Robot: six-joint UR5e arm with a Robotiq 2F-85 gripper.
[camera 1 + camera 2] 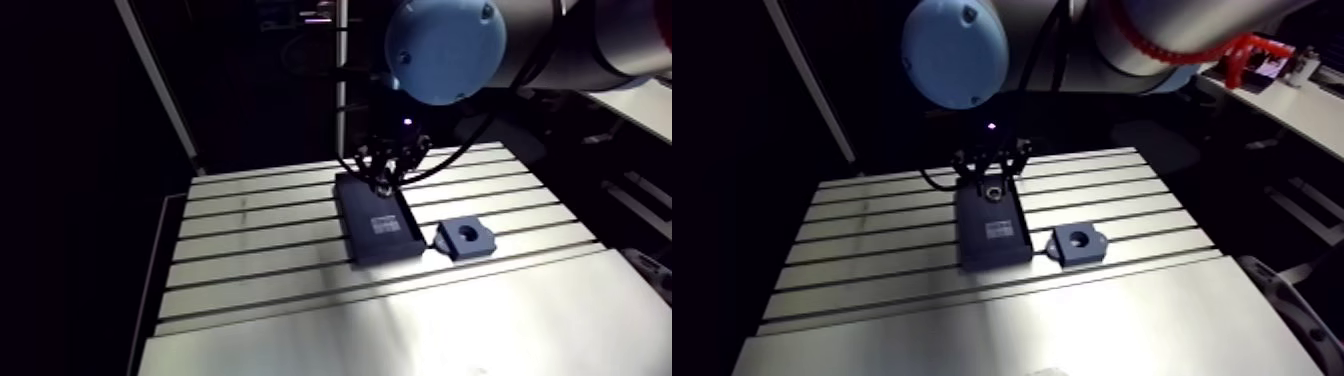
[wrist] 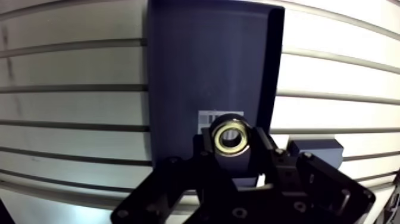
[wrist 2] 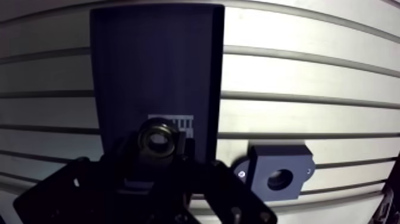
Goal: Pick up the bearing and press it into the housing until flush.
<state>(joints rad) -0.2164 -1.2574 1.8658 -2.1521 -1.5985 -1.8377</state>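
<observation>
Between the two fingers (image 2: 262, 149) of the gripper (image 2: 231, 143) sits the bearing (image 2: 218, 138), a small brass-coloured ring with its open bore facing the wrist camera. The fingers stand a little apart and pinch the ring from both sides, so it is clamped and not lying loose.

Under the gripper lies a dark, shallow tray (image 2: 202, 65) with a raised rim, set lengthwise across the slots of the table (image 1: 260, 270). In the wrist view the bearing lines up with a white label (image 2: 208, 118) on the tray floor and covers part of it. In the arm view the gripper hangs over the far end of the tray, with the ring showing as a pale spot at the fingertips. Whether the ring touches the tray floor cannot be told.

The housing (image 3: 294, 161), a dark square block with a round hole through its middle and a small ear at each of two opposite sides, rests flat on the table just beside the tray's near corner. Its hole is open, and it is well apart from the bearing, off to one side of the gripper
</observation>
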